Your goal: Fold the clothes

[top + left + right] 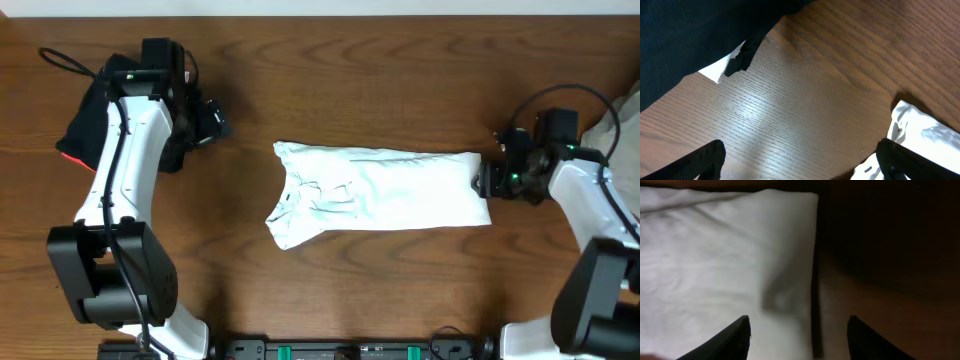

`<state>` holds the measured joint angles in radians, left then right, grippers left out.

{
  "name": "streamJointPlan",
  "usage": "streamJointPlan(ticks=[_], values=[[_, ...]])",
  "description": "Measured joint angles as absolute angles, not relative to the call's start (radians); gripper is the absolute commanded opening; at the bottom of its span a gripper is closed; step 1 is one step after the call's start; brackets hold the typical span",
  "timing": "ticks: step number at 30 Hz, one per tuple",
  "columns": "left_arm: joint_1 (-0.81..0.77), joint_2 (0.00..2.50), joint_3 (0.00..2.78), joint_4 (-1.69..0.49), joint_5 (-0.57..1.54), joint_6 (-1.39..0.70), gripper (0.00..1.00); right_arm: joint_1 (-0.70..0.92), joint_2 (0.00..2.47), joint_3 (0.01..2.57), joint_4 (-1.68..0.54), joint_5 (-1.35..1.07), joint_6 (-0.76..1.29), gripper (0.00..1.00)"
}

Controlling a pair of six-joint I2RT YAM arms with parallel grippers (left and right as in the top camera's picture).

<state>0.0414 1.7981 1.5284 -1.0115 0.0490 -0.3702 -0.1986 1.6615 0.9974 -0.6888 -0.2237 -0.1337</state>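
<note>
Slippage is the main worry. The shirt (pixel 380 190) lies mid-bench (pixel 400 70) as a long band running left to right, and only the right claw (pixel 487 182) is at it, low over the right end. The left claw (pixel 215 122) hangs well apart beside the black garment (pixel 85 125), its jaws wide and empty. With nothing pinning the far end, a pull from the right would likely drag the whole band across the smooth wood instead of turning it over. A shallow bite could lift only the top layer and let the fold splay open. The left end is rumpled and wider, so a fold laid onto it would probably sit lumpy and crooked. From overhead, the right claw's body hides its fingers, and whether it grips is unclear. The right wrist view settles this: the fingers (pixel 740 335) stand parted with the shirt's straight edge running between them, and no cloth looks pinched. That view shows nothing of the crumpled left end, which only the overhead gives whole. The left wrist view adds a corner of the shirt (pixel 925 135) near one finger, and dark cloth (pixel 690 35) with a small white patch I cannot identify.
</note>
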Motion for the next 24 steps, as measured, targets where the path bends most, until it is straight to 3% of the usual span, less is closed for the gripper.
streamJointPlan(ticks=[9,16,20,24], values=[[0.041,1.798,1.528,-1.011,0.049,-0.370,0.98,-0.199,1.794,0.997,-0.613,-0.266,-0.144,0.47],[0.041,1.798,1.528,-1.011,0.049,-0.370,0.98,-0.200,1.813,1.001,-0.607,-0.326,-0.138,0.14],[0.041,1.798,1.528,-1.011,0.049,-0.370,0.98,-0.201,1.819,1.000,-0.609,-0.342,-0.127,0.02],[0.041,1.798,1.528,-1.011,0.049,-0.370,0.98,-0.213,1.819,1.001,-0.610,-0.355,-0.110,0.01]])
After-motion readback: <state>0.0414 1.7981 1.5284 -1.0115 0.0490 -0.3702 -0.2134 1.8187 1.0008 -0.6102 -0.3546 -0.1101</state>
